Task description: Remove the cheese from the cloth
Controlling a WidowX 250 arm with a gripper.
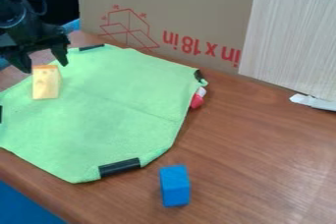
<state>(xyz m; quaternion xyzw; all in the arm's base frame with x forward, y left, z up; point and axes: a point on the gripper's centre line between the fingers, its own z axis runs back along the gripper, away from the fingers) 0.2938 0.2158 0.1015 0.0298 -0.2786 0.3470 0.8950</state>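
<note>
At the near side, a blue block [175, 186] is found standing on the brown wood-grain bench [263, 159], just beyond the near edge of the green cloth [121, 105] and apart from it. The cloth is laid out on the bench, with a faint crease noted across its middle. A black strip [119, 167] is attached at its near edge; further dark pieces are noted at its left edge, right corner and far edge. Beside the right corner, a red and white object [197, 99] is seen, partly covered by the cloth.

The cheese [46, 83], a pale yellow wedge with an orange top, is located upright on the left part of the cloth. The black gripper [43, 62] is positioned at upper left, directly over the cheese. Its fingers are spread apart in a released state, one to either side of the cheese's top; whether contact is made cannot be told.

To the right, a white item [315, 102] is noted at the foot of a pale wood-grain panel [289, 41]. The panel is leaned against a cardboard sheet [171, 2] marked in red, by which the bench is bounded at the far side.
</note>
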